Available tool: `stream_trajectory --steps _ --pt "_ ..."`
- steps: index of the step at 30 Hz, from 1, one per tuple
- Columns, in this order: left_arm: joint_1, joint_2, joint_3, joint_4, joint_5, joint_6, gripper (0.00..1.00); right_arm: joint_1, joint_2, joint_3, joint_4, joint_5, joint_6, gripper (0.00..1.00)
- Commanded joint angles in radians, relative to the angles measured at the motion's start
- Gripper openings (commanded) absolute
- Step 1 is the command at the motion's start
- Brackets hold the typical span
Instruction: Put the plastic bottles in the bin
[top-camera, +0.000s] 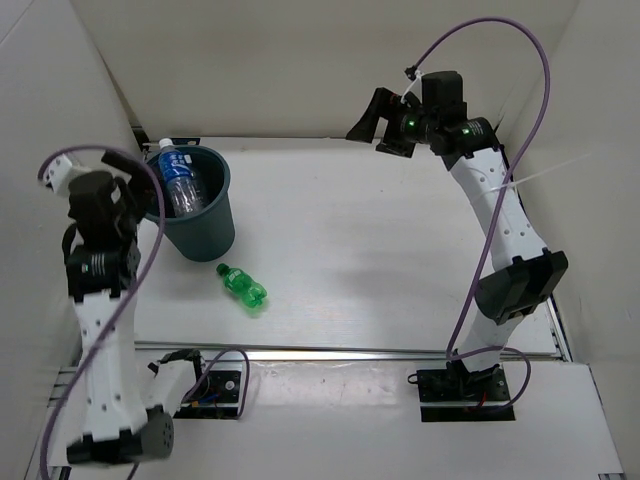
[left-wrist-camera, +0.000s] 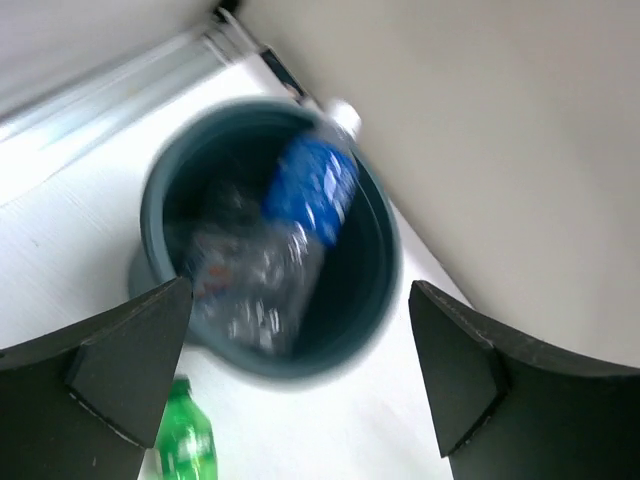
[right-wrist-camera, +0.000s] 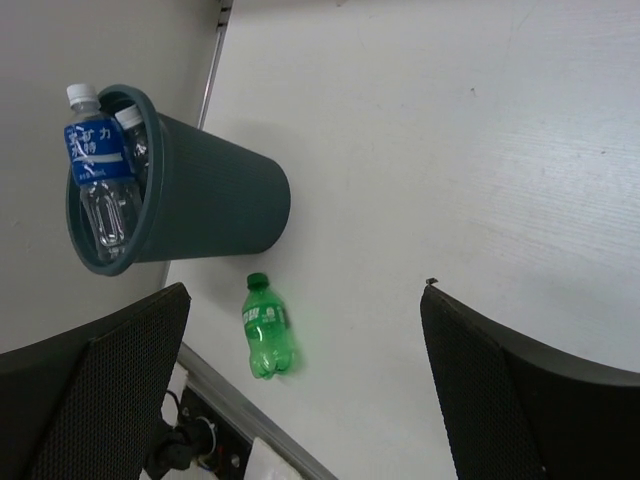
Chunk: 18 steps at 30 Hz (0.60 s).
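Table (top-camera: 400, 250) is flat & white, w/ white walls (top-camera: 300, 60) around it & a metal rail (top-camera: 400, 352) at the near edge. The teal bin (top-camera: 210, 235) stands far left. The blue-label bottle (top-camera: 178, 182) leans inside, cap poking out, by another clear bottle (right-wrist-camera: 130, 125). The green bottle (top-camera: 243, 288) lies on the table just beside the bin. Left claw (left-wrist-camera: 300, 290) hangs over the bin, wide open, holding nothing. Right claw (top-camera: 378, 125) is wide open too, far right.

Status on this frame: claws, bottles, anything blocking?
Left claw open above the bin; right claw open, away from it. Blue-label bottle in bin beside another clear bottle. Green bottle lying on table, nothing blocking it.
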Motion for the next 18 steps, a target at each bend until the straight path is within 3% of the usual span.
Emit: stream_trajectory --steps 1,4,9,18 --pt "0.003 -0.124 -0.15 -0.022 0.196 -0.067 1.0 0.001 -0.014 -0.023 -0.009 -0.085 -0.016 1.0" --pt "-0.023 -0.172 -0.311 -0.033 0.422 -0.086 1.0 0.001 -0.004 -0.023 -0.009 -0.086 -0.016 1.0" --pt "-0.098 -0.14 -0.477 -0.022 0.629 -0.118 1.0 0.011 0.018 0.011 -0.04 -0.096 -0.016 1.0" --pt "-0.25 -0.059 -0.609 0.065 0.656 -0.239 1.0 0.032 -0.03 -0.04 -0.089 -0.076 -0.069 1.0"
